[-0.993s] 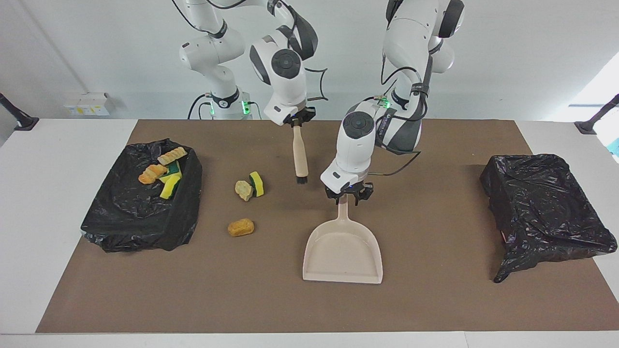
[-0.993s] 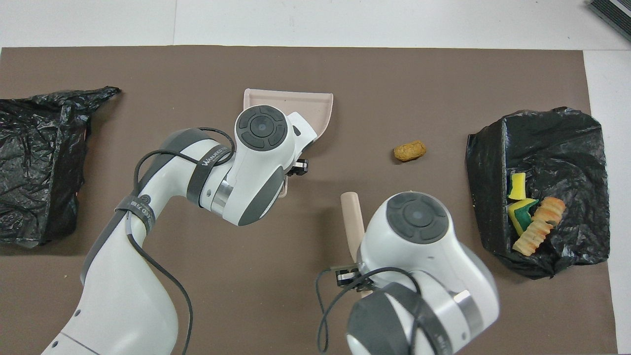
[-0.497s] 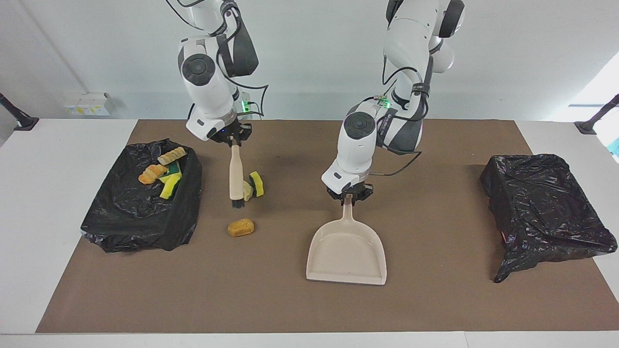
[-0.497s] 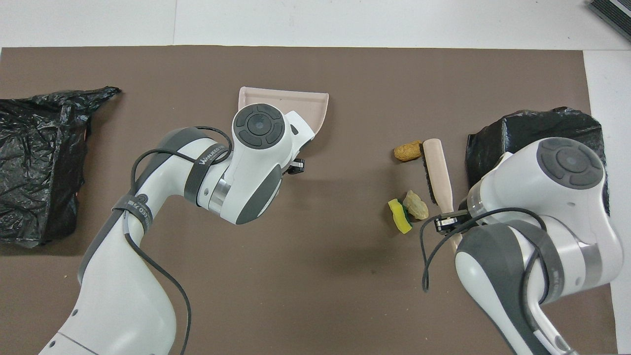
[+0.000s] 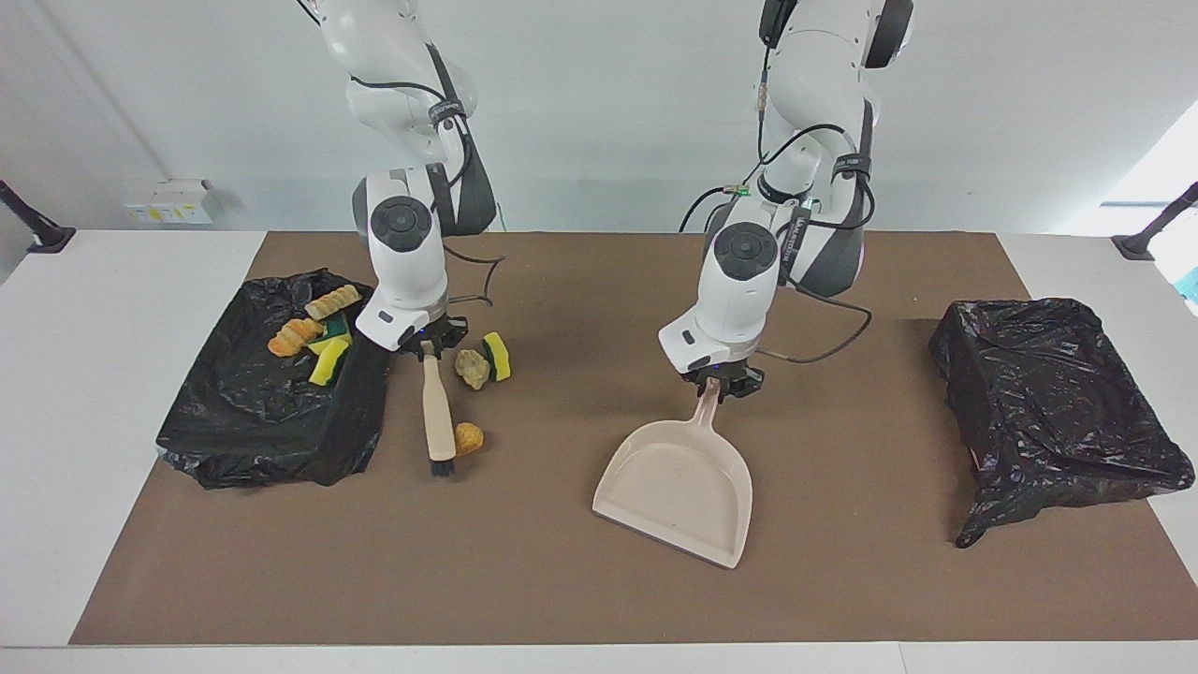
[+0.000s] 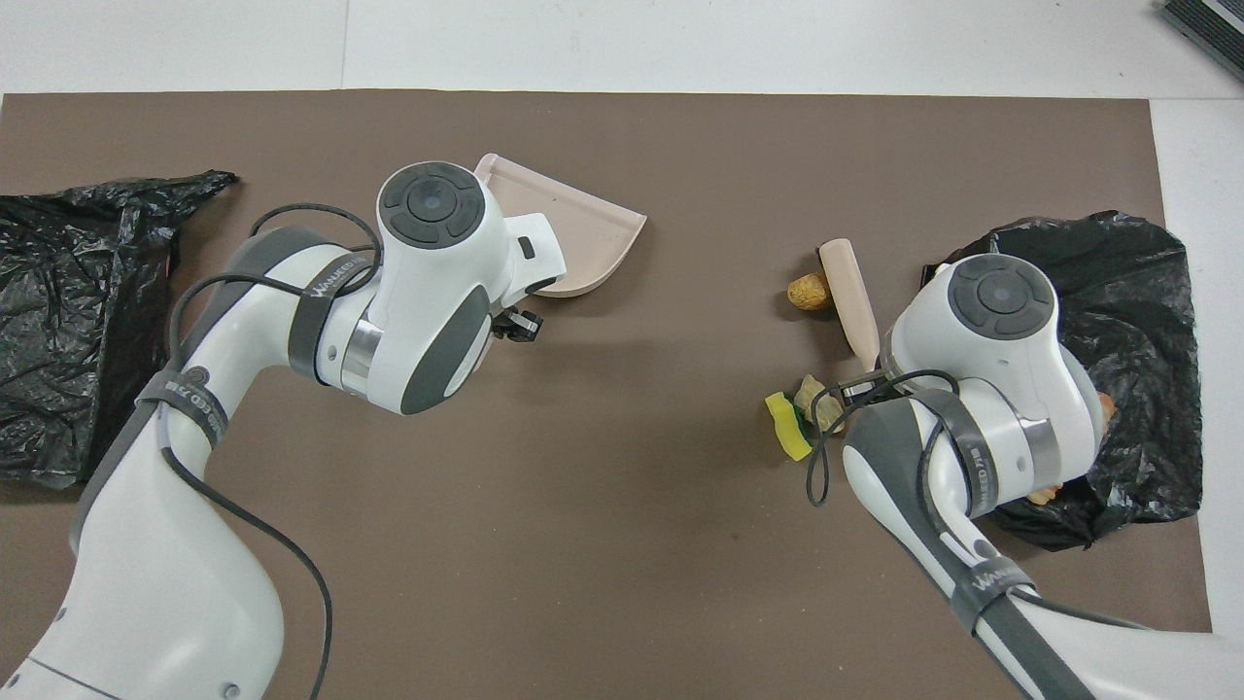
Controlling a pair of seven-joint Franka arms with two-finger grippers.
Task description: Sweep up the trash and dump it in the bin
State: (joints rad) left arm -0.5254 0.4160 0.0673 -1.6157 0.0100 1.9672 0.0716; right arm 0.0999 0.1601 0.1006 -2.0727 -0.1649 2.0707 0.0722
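Facing view, itemised. Right gripper (image 5: 427, 341): clenching the top of a wooden-handled brush (image 5: 436, 412), which is hanging down with its dark bristles touching the brown mat (image 5: 562, 599) on the tabletop (image 5: 112, 449). Left gripper (image 5: 719, 384): grasping the handle of the beige dustpan (image 5: 676, 491), whose pan is lying tilted on the mat below it, mouth pointing away from the robots.

Trash, loose on the mat: an orange bread-like lump (image 5: 469, 437) sitting just beside the brush's bristle end, toward the left gripper; a tan lump (image 5: 472, 369) and a yellow-and-green sponge chunk (image 5: 498, 356) touching each other just beside the right gripper, on the same side.

Trash, binned: four scraps (image 5: 314, 332), bread-like pieces and sponge chunks, lying in the black-bagged bin (image 5: 271, 412) just beside the right gripper, at the right arm's end of the tabletop.

Second black-bagged bin (image 5: 1053, 412): sitting well apart from the left gripper, at the left arm's end.

Overhead view: brush handle (image 6: 848, 299) slanting out from under the right arm's wrist, with the orange lump (image 6: 805, 291) touching it.
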